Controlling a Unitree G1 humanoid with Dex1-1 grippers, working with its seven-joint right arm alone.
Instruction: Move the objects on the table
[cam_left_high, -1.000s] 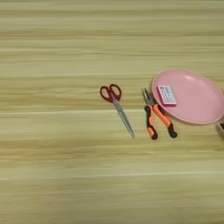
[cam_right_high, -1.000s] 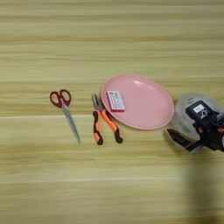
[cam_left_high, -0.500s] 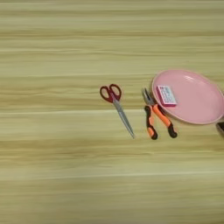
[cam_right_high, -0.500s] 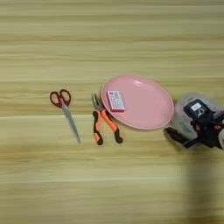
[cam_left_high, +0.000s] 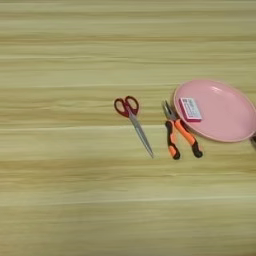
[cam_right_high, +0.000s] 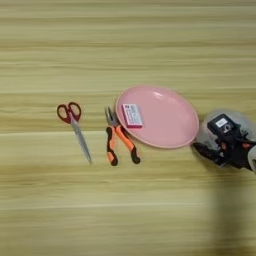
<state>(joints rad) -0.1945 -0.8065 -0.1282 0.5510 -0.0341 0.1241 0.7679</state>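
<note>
Black two-fingered right gripper (cam_right_high: 221, 142), grip state not readable, edged slightly left over clear wide tape roll (cam_right_high: 207, 129) beside shallow oval pink plate (cam_right_high: 170, 125); orange-and-black-handled pliers (cam_right_high: 120, 144), red-handled scissors (cam_right_high: 75, 127) unmoved on light-yellow wooden table (cam_right_high: 125, 50): roll probably next

pliers (cam_right_high: 119, 143) beside pink plate (cam_right_high: 167, 122), card (cam_right_high: 132, 115) inside

Left to right: scissors (cam_right_high: 74, 125), pliers (cam_right_high: 119, 140), plate (cam_right_high: 165, 120) holding a small piece (cam_right_high: 132, 115), tape roll (cam_right_high: 222, 137).
</note>
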